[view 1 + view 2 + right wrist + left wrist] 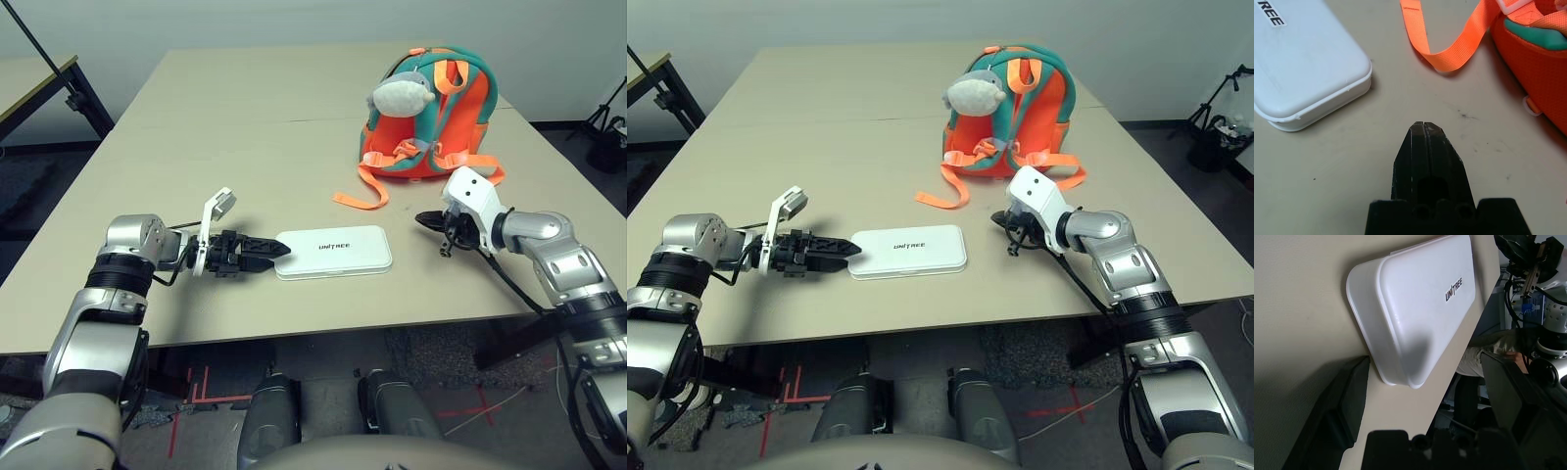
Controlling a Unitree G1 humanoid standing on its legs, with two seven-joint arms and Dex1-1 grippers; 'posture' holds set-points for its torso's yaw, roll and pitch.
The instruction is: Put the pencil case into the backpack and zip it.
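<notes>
Bare tabletop [245, 137] beyond white case [338, 251]; backpack [427, 117] blocks far right.

In the left wrist view, the top edge cuts off a corner of the pencil case [1425, 298]. In the right wrist view, the left edge crops it, leaving just "REE" of its lettering, and the backpack [1537, 73] runs out past the top and right edges, so most of it is out of frame.

In the left eye view, the bottom edge trims the left forearm [78, 392]. The counter [245, 117] is cut at the left edge. Items around the tripod [593, 122] at the right edge are too small and dark to name. The 1 person [1488, 355] behind the counter's edge is mostly hidden.
</notes>
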